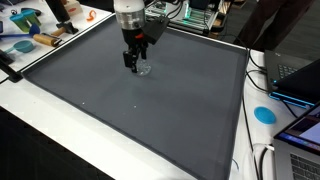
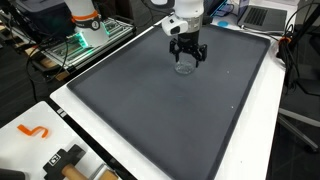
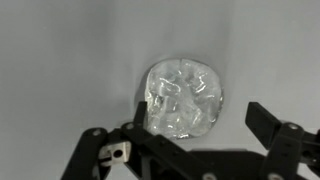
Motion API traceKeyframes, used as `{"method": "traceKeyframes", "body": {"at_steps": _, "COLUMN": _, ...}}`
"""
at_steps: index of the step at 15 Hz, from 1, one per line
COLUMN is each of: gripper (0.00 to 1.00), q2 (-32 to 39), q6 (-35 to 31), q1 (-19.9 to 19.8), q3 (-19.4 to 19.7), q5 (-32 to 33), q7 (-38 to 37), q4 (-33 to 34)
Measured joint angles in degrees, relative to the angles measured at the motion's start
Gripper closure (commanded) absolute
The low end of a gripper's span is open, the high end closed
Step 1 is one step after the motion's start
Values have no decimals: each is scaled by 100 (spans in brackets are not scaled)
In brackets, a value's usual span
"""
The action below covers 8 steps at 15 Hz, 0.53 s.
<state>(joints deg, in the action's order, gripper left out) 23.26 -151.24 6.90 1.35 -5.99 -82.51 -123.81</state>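
A small clear plastic cup (image 3: 183, 97) sits on the dark grey mat (image 3: 60, 60), seen from above in the wrist view. My gripper (image 3: 200, 112) hangs right over it with its jaws spread wide. The left fingertip (image 3: 141, 108) stands at the cup's left rim, while the right fingertip (image 3: 260, 116) is well apart from it on the right. Nothing is held. In both exterior views the gripper (image 1: 136, 63) (image 2: 186, 57) stands low over the cup (image 1: 145, 69) (image 2: 184, 68), near the far part of the mat.
The grey mat (image 1: 140, 110) covers most of a white table (image 2: 60, 120). Tools and coloured items (image 1: 30, 40) lie on one side, a blue disc (image 1: 264, 114) and laptops on another. Orange pieces (image 2: 35, 131) lie near a table corner.
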Motion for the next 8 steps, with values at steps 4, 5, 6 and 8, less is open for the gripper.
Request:
{"method": "traceKeyframes", "body": {"at_steps": 4, "gripper": 0, "q2": -64, "q6": 18, "q1": -17, "q3": -1, "q5": 0, "q7": 434, "q4": 9}}
{"method": "traceKeyframes", "body": {"at_steps": 5, "gripper": 0, "q2": -99, "q6": 46, "q1": -24, "q3": -1, "q5": 3, "q7": 587, "q4": 9}}
{"method": "traceKeyframes", "body": {"at_steps": 6, "gripper": 0, "q2": -140, "q6": 99, "q1": -32, "q3": -1, "q5": 6, "q7": 762, "q4": 11}}
{"method": "traceKeyframes", "body": {"at_steps": 8, "gripper": 0, "q2": -231, "q6": 325, "q1": -42, "q3": 5, "q5": 58, "q7": 1123, "q4": 25}}
